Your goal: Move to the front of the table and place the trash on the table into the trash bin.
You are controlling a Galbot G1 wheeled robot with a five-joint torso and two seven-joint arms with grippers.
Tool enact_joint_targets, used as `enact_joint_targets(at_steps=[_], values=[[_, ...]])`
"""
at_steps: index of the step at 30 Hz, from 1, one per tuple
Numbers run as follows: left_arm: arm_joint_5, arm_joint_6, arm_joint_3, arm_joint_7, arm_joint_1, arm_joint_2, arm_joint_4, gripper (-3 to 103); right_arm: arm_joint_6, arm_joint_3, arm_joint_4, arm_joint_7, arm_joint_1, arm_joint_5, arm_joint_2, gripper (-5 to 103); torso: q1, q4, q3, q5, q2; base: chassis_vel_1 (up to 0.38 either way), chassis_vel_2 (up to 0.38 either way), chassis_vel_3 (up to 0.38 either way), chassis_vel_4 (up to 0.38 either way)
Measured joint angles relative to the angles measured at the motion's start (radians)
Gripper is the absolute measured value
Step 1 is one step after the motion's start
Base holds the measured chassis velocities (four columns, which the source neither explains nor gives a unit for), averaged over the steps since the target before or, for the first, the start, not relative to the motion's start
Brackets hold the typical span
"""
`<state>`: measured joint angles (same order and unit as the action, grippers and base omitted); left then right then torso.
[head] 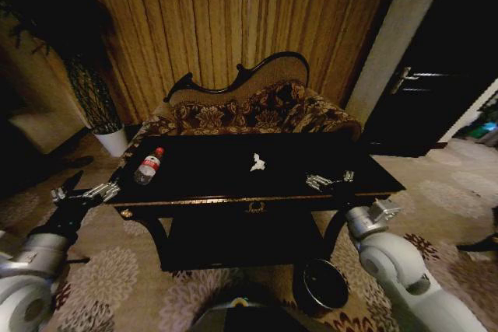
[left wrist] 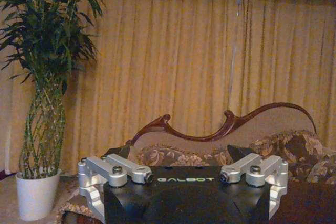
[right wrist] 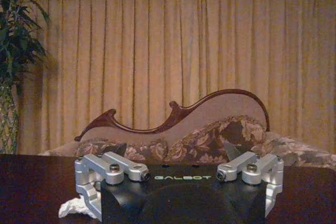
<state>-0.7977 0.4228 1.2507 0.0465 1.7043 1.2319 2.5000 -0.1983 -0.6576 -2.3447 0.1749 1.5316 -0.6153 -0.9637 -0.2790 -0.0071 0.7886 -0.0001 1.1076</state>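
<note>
The table (head: 233, 184) is a wide, glossy black slab with a thin gold edge, a gold emblem at front centre, curved legs and a lower shelf. It stands on patterned carpet (head: 124, 277) before a sofa (head: 249, 110) with a carved dark-wood back and floral cloth. Ribbed golden curtains (head: 233, 21) hang behind. A tall leafy plant in a white pot (head: 113, 141) stands off the table's left end.

The bin (head: 320, 285) is round and dark with a black inside; it sits on the carpet at the table's front right, beside the right arm and well below the tabletop.

The left gripper (head: 92, 190) hangs off the table's left front corner, just outside the edge. In the left wrist view its silver fingers (left wrist: 97, 174) stand wide apart, with nothing between them. The right gripper (head: 331, 181) hovers over the tabletop near the right front edge. Its fingers (right wrist: 94, 171) are likewise spread wide and hold nothing.

The bottle (head: 148, 166) is clear plastic with a red cap and a red-white label; it lies on its side at the table's left end, near the left gripper but apart from it. One white crumpled paper wad (head: 257, 163) lies mid-table. In the right wrist view, a wad (right wrist: 73, 208) lies on the dark surface just beside one finger; I cannot tell whether they touch.
</note>
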Motion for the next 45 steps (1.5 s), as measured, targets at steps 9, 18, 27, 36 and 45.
enact_joint_targets(at_steps=[9,18,27,36,45], values=[[-0.001,-0.001,0.013,0.002,0.008,0.017,0.000,100,-0.042,0.041,0.019,0.001,-0.059,-0.115,0.085,100,0.001,0.0000,-0.001,0.0001,0.001,-0.005,0.003,0.003,-0.006],[-0.001,-0.015,0.051,0.004,0.029,0.041,0.000,100,-0.144,0.172,0.122,0.056,-0.251,-0.278,0.223,100,0.001,0.0000,0.000,0.0001,0.000,0.000,0.000,0.000,0.000],[0.001,-0.021,0.074,0.005,0.045,0.071,0.000,100,-0.372,0.344,0.126,0.210,-0.482,-0.384,0.265,100,0.001,-0.0001,0.000,-0.0002,0.000,0.000,0.000,0.000,0.000],[0.002,-0.034,0.103,0.021,0.069,0.090,0.000,100,-0.353,0.525,0.203,0.240,-0.675,-0.412,0.233,100,0.001,-0.0001,0.000,0.0000,0.000,0.000,0.000,0.000,0.000],[0.003,-0.039,0.104,0.025,0.070,0.093,0.000,100,-0.336,0.665,0.231,0.221,-0.780,-0.481,0.208,100,0.001,-0.0001,0.000,-0.0001,0.000,0.000,0.000,0.000,0.000]])
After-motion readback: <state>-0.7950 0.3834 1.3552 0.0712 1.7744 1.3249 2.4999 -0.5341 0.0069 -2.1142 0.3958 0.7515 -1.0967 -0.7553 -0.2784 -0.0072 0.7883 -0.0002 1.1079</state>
